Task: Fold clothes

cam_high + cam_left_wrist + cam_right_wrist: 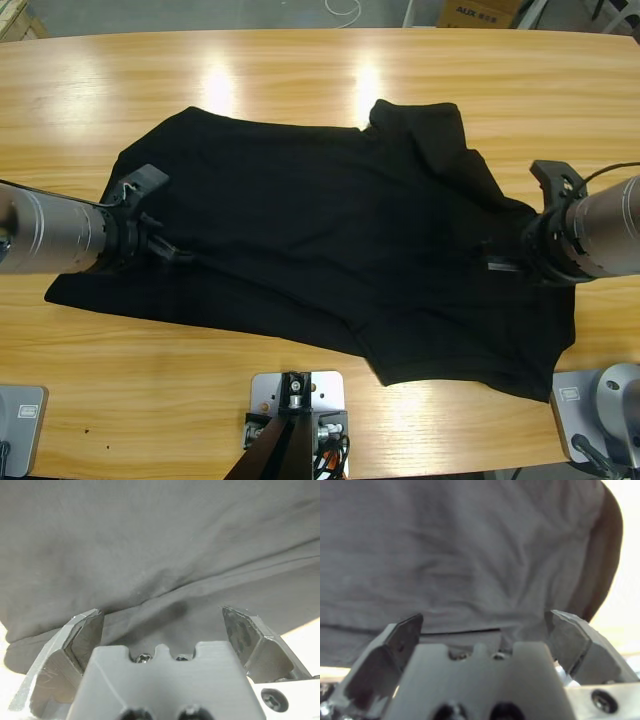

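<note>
Shirt [330, 220] between open left pincer [162, 625]

- The shirt [320, 240] is soft, matte black cloth, creased in folds.
- The table [320, 90] is glossy varnished wood showing grain and glare.
- The arms' forearms look like brushed silver metal.
</note>
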You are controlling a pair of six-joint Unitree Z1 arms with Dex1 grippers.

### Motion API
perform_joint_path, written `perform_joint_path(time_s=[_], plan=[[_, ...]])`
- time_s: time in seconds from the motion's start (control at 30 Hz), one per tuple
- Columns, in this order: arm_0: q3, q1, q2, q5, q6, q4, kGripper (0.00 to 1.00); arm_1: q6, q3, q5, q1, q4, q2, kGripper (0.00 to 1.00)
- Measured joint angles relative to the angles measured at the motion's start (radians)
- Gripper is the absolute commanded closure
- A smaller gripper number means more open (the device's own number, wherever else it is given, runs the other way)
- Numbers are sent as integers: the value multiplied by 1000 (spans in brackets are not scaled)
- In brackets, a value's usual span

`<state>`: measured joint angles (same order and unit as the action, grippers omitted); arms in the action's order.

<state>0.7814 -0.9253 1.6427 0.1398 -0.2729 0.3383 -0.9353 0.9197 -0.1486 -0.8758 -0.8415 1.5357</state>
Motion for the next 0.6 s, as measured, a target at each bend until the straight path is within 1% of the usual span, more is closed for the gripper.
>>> perform_joint_path(time_s=[0.1, 0.13, 0.17, 0.23, 0.27, 0.33, 0.4, 0.5, 0.53, 0.6], plan=[[2, -8, -61, 0, -5, 8, 73, 110, 28, 8, 14, 7, -31, 18], [7, 7, -84, 5, -6, 9, 73, 152, 51, 8, 28, 8, -39, 18], [14, 42, -98, 7, -6, 9, 73, 197, 73, 9, 56, 9, -49, 18], [44, 173, -112, -35, 1, 9, 75, 332, 124, 46, 143, 12, -54, 18], [69, 262, -113, -109, 42, 9, 89, 414, 155, 76, 201, 13, -54, 22], [142, 427, -98, -245, 169, 32, 119, 536, 213, 144, 316, 11, -52, 22], [242, 558, -41, -337, 296, 77, 109, 626, 270, 204, 410, 2, -41, 23], [419, 710, 87, -446, 370, 181, 109, 691, 331, 243, 454, -26, 1, 23], [463, 748, 131, -456, 368, 219, 110, 697, 340, 248, 457, -32, 14, 23], [494, 829, 200, -466, 287, 264, 116, 701, 347, 256, 461, -35, 34, 23]])
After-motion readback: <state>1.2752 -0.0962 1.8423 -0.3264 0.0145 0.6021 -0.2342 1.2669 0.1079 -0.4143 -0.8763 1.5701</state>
